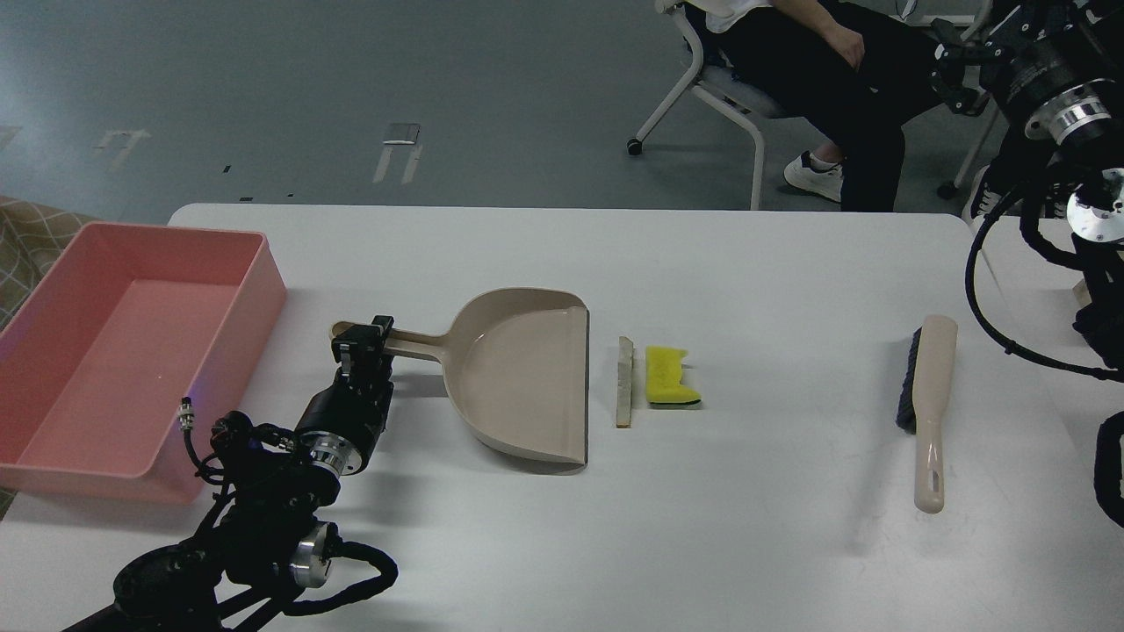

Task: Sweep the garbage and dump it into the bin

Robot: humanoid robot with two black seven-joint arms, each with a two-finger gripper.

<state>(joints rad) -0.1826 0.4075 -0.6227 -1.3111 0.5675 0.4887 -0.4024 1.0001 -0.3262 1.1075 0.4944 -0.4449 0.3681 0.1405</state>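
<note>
The garbage lies mid-table: a thin pale strip (pixel 624 382) and, right beside it, a yellow sponge piece (pixel 672 376) with a dark backing. The beige dustpan (pixel 527 373) lies just left of them, its open edge facing the strip. My left gripper (pixel 362 339) sits over the dustpan's handle (pixel 413 346) near its end; its dark fingers straddle the handle, and I cannot tell whether they grip it. The pink bin (pixel 263 281) stands at the far left. The beige brush (pixel 929 408) lies at the right. My right gripper (pixel 953 66) is raised off the table at the top right.
A seated person on a white chair (pixel 702 83) is beyond the table's far edge. The table's right edge (pixel 997 290) runs close to my right arm's cables. Bare tabletop lies between the sponge and the brush.
</note>
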